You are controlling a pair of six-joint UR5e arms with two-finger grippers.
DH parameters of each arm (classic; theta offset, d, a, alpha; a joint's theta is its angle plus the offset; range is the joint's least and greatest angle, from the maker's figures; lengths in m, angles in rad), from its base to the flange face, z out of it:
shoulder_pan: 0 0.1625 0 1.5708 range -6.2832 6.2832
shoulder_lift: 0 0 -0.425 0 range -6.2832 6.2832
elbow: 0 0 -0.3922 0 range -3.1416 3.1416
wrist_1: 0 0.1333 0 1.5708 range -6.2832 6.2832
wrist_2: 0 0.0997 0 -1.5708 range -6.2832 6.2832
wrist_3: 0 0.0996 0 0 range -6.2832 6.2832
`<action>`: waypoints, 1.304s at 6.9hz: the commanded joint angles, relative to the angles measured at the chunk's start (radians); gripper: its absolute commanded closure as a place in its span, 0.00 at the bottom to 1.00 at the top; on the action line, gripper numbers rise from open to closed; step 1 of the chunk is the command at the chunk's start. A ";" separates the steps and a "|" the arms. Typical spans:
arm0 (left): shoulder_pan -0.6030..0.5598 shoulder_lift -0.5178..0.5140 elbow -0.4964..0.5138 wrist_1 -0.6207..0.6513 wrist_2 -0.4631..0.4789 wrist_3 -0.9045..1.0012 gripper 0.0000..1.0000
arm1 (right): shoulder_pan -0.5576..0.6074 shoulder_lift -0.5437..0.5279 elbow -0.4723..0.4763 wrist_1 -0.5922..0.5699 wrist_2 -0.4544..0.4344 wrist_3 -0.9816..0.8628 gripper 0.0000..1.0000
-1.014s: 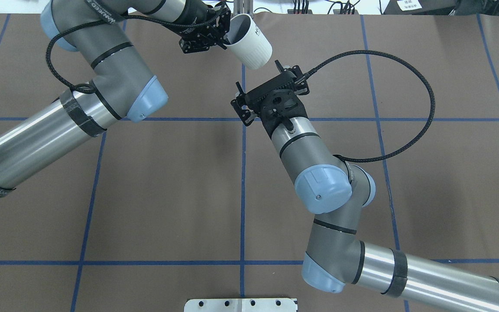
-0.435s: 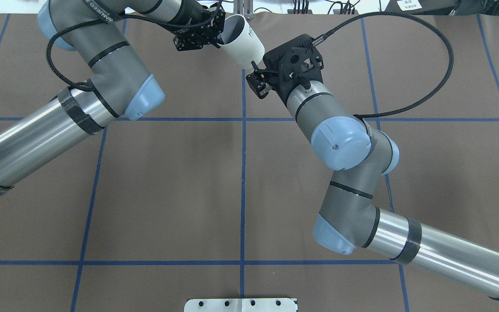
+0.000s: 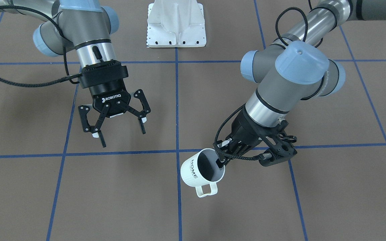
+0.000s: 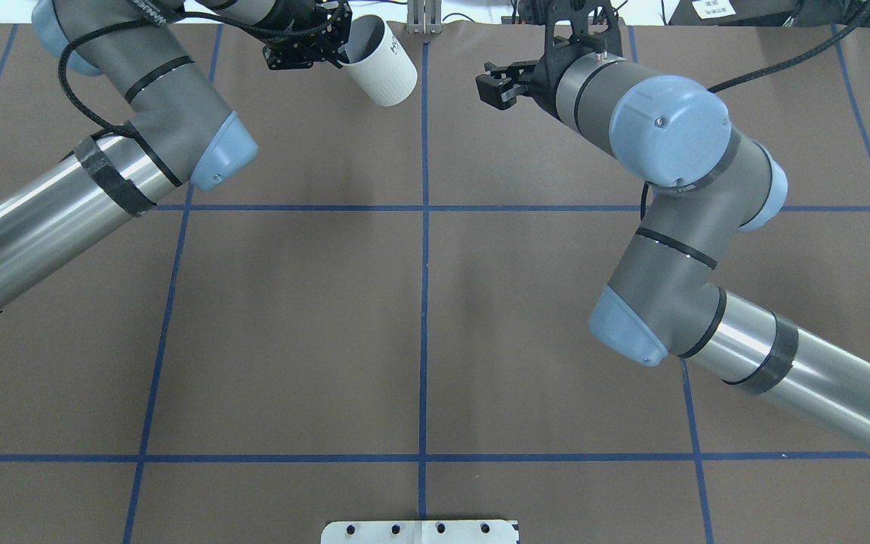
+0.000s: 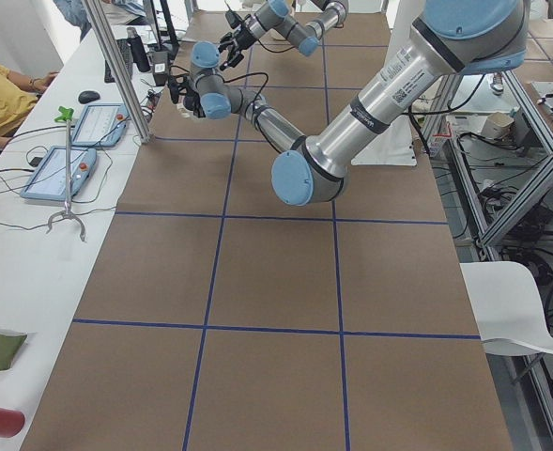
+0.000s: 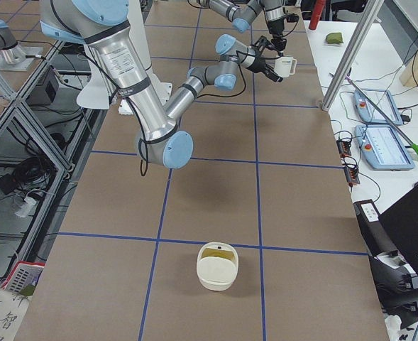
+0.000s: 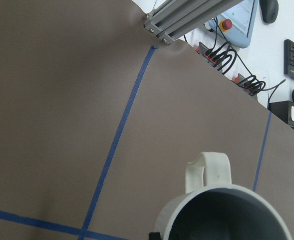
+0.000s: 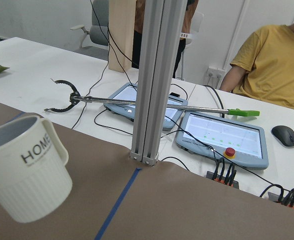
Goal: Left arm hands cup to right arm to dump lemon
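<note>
The white "HOME" cup (image 3: 198,174) hangs tilted above the table, handle toward the operators' side. My left gripper (image 3: 219,163) is shut on its rim, one finger inside the grey interior. In the overhead view the cup (image 4: 384,69) is at the far edge, just left of the centre line, with my left gripper (image 4: 333,44) beside it. My right gripper (image 3: 122,135), lettered ROBOTIQ, is open and empty, a clear gap away from the cup. It shows in the overhead view (image 4: 497,85) too. The right wrist view has the cup (image 8: 24,172) at the left. No lemon shows; the cup's inside (image 7: 226,220) is dark.
An aluminium post (image 4: 421,19) stands at the far edge on the centre line, between the two grippers. A white base plate (image 3: 176,23) sits at the robot's side. A white container with a yellowish inside (image 6: 217,265) stands at the table's right end. An operator (image 8: 271,60) sits behind the far edge.
My right gripper has swung away from just under the cup toward the far edge and to the right. My left arm has carried the cup to the left and slightly farther back.
</note>
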 commanded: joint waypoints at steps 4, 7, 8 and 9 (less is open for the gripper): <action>-0.089 0.207 -0.125 0.000 -0.081 0.256 1.00 | 0.378 -0.058 0.008 -0.310 0.661 -0.050 0.00; -0.144 0.493 -0.293 -0.003 -0.121 0.512 1.00 | 0.554 -0.109 0.019 -0.613 0.837 -0.446 0.00; -0.144 0.603 -0.352 -0.006 -0.121 0.596 1.00 | 0.608 -0.155 0.022 -0.622 0.881 -0.458 0.00; -0.146 0.700 -0.370 -0.017 -0.109 0.688 1.00 | 0.640 -0.189 0.014 -0.630 0.894 -0.517 0.00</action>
